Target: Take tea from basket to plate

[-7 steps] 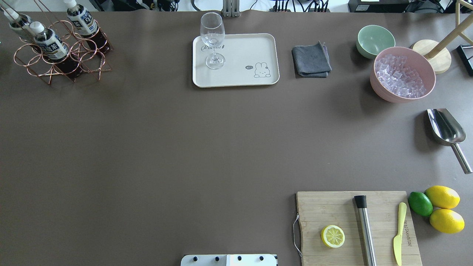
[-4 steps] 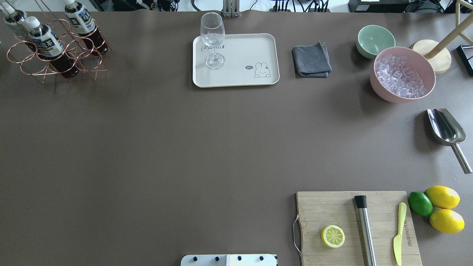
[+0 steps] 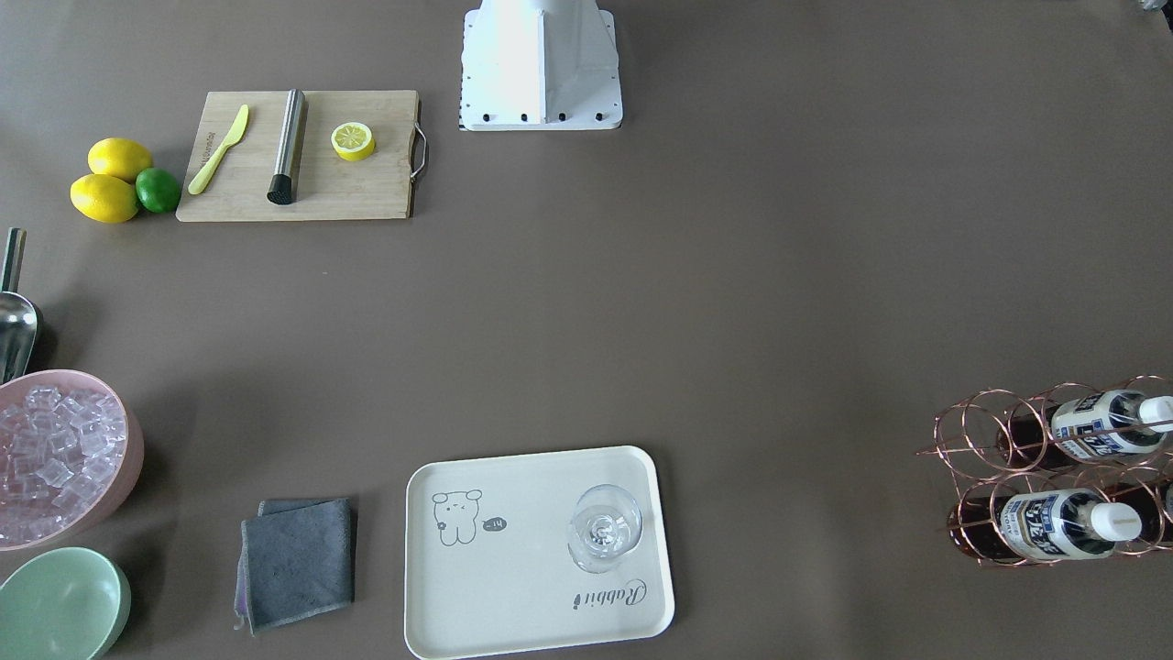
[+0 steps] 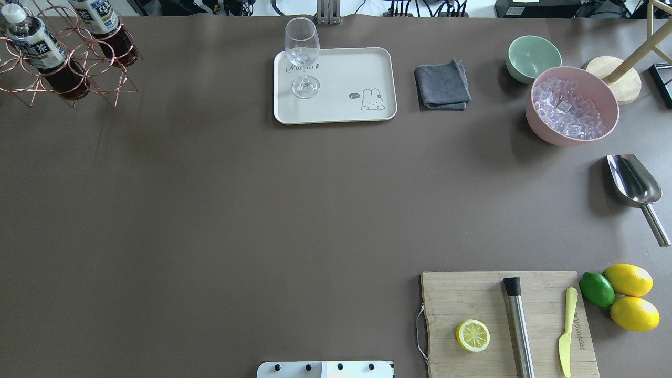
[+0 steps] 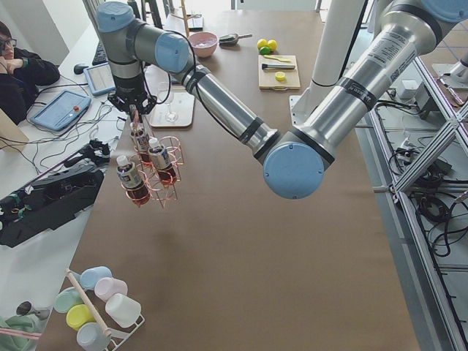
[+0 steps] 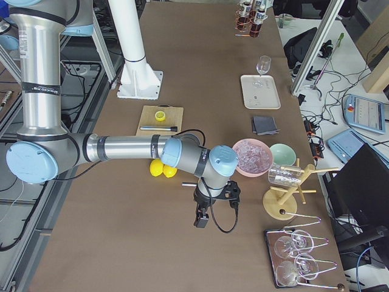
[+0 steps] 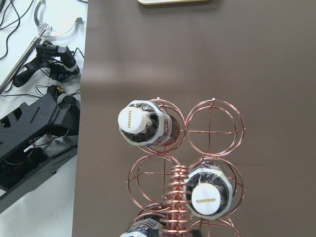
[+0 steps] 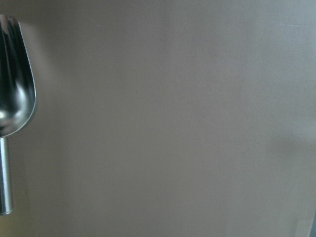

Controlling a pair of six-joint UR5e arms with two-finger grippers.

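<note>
Now, the basket: the basket (image 7: 213, 132) seems to hang by its twisted handle (image 7: 174, 197) under the left gripper (image 5: 134, 110), in the upper left corner of the overhead view.
Tea: 3 bottles stand cap-up in the ring cells; the handiest tea (image 7: 134, 118) sits in an outer cell.
Fingers: the left gripper's are nearly closed on the basket's handle, but I cannot tell whether the right gripper's are wide or closed; the right gripper (image 6: 201, 220) hovers low, with the scoop (image 8: 15, 98) at the left of its wrist view.
Step in hand: probably carry the lifted basket by its handle over the counter, with the bottles still in it.
Edge: the counter (image 7: 197, 59) ends just beside the basket at frame left; a swing could carry it over.
Open room: bare counter lies between the basket and the plate (image 4: 346, 73); the plate's right half is free, and the glass (image 4: 302, 55) stands in its upper left corner.
</note>
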